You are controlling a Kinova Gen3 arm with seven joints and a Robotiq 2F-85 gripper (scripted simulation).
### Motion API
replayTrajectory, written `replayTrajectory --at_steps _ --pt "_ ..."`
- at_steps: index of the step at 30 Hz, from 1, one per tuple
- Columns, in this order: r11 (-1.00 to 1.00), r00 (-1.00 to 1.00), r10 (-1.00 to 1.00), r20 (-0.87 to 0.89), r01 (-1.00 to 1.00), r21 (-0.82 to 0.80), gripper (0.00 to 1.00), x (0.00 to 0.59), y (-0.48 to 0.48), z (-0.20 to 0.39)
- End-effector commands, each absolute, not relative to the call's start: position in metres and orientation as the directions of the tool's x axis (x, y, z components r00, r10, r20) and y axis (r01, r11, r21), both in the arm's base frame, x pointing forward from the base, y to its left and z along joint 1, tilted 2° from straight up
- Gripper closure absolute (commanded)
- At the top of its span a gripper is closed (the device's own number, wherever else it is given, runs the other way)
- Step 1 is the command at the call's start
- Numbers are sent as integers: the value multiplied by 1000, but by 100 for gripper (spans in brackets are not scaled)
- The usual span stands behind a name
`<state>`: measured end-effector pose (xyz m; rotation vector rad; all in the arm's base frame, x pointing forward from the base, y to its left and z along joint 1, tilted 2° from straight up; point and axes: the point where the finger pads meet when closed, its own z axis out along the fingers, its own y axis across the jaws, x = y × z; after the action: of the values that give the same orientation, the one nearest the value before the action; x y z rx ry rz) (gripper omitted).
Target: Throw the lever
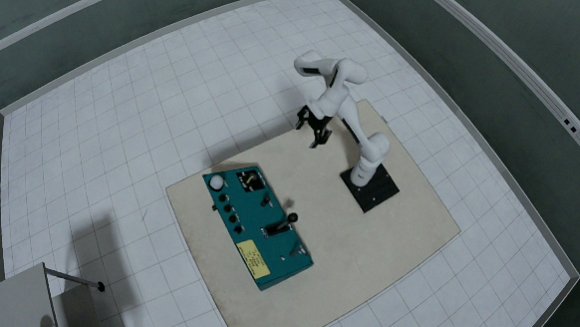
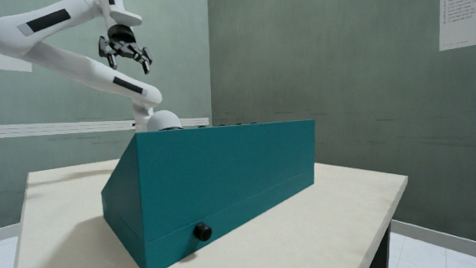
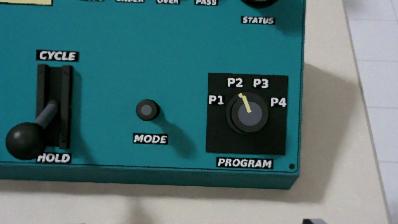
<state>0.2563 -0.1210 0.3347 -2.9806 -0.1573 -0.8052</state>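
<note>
The teal console (image 1: 256, 226) lies on the beige table. Its lever (image 3: 30, 134) has a black ball knob and sits at the HOLD end of its slot, with CYCLE marked at the far end; it also shows in the top view (image 1: 288, 222). My gripper (image 1: 313, 129) is open and empty, high above the table between the console and the arm's base; it also shows in the exterior view (image 2: 127, 57). The wrist view looks down on the console's near right part. The fingers are barely in the wrist view.
A MODE button (image 3: 147, 110) and a PROGRAM dial (image 3: 247, 113) pointing near P2 sit right of the lever. A white dome (image 1: 216, 181), a row of black buttons (image 1: 230, 213) and a yellow label (image 1: 253, 259) are on the panel. A black knob (image 2: 202, 231) sticks out of the console's back.
</note>
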Motion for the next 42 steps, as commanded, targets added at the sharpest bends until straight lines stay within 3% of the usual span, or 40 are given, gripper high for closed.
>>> replayTrajectory --at_steps 1,28,42 --pt "-994 859 82 506 108 -23 0 256 -121 336" --pt "-985 839 -156 521 -96 -141 0 240 -95 355" --pt "-870 737 -489 467 -379 -314 0 225 -52 370"
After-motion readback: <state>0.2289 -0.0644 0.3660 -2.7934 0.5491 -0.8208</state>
